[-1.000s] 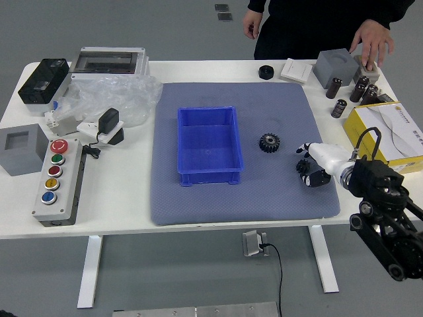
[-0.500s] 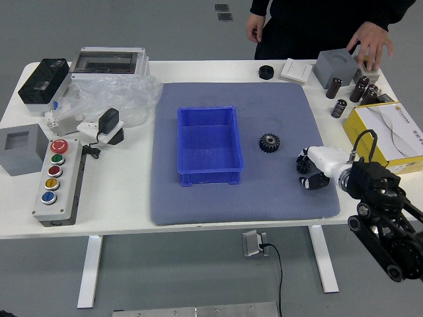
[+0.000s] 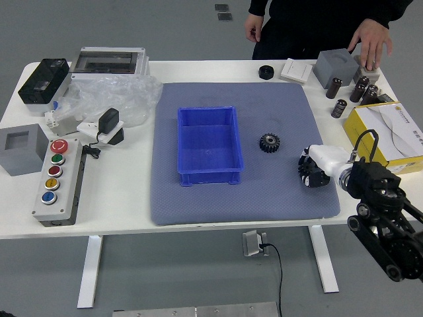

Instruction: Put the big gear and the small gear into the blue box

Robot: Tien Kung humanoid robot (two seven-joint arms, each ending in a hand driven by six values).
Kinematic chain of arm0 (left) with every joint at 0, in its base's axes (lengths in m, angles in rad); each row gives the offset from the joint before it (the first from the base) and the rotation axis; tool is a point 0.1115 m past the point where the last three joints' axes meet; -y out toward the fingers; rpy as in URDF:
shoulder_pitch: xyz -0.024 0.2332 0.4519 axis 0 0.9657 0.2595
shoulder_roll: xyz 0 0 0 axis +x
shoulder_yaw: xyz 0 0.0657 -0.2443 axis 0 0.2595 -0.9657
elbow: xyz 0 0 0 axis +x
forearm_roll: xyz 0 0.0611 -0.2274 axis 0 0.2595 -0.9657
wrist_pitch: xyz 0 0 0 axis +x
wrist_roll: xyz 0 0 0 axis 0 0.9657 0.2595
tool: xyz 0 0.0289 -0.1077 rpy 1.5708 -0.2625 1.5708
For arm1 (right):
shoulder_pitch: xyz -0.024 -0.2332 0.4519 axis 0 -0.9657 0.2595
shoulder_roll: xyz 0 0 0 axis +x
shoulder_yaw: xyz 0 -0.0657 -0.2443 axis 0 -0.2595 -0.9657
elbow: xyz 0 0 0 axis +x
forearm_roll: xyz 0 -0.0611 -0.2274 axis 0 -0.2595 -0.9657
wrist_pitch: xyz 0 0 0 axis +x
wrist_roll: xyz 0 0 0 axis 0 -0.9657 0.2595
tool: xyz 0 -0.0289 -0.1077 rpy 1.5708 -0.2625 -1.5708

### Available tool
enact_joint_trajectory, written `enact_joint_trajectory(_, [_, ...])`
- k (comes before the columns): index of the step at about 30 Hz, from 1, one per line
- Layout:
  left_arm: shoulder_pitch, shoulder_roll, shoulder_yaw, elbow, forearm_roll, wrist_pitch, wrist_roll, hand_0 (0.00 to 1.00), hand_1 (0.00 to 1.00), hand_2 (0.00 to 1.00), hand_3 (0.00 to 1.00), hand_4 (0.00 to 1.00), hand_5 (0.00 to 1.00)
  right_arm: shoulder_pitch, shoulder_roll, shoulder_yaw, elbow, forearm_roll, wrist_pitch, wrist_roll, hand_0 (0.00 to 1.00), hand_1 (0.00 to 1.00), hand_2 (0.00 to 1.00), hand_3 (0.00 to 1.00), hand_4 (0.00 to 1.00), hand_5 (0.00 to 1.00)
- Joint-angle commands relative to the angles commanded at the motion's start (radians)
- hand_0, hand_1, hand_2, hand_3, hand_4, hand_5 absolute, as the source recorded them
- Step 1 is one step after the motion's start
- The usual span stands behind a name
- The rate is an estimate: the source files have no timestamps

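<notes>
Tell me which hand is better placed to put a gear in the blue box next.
Right, likely: the right hand curls over the mat, apparently around the small gear; no left hand shows.

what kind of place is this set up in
Probably a robotics lab or test workshop: a robot arm reaches over the white table, which holds a push-button box and gears on a mat.

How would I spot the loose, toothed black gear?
On the white table, find the blue-grey mat and its blue plastic box. The gear lies right of that box; unlike the black disc beyond the mat, it has teeth all round.
</notes>
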Motion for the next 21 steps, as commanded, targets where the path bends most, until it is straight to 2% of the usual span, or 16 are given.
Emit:
enact_joint_trajectory(1, [0.000,0.000,0.000,0.000,0.000,0.000,0.000,0.892,0.873,0.872,0.854,0.835,0.538,0.000,0.000,0.000,-0.001,0.000,-0.002,0.000,0.593,0.524,0.568,0.588,0.525,0.214])
enact_joint_trajectory(6, [0.000,0.000,0.000,0.000,-0.001,0.000,0.000,0.892,0.873,0.872,0.854,0.835,0.538,0.001,0.000,-0.001,-0.004,0.000,-0.012,0.001,0.593,0.524,0.568,0.588,0.525,0.214])
enact_joint_trajectory(7, [-0.001,-0.001,0.000,0.000,-0.001,0.000,0.000,0.892,0.873,0.873,0.854,0.835,0.538,0.001,0.000,-0.001,-0.005,0.000,-0.015,0.002,0.566,0.498,0.531,0.578,0.499,0.207])
enact_joint_trajectory(21, [-0.001,-0.001,-0.004,0.000,0.002,0.001,0.000,0.891,0.872,0.873,0.854,0.834,0.537,0.006,0.002,0.011,-0.002,0.000,-0.039,0.005,0.554,0.470,0.496,0.556,0.509,0.211])
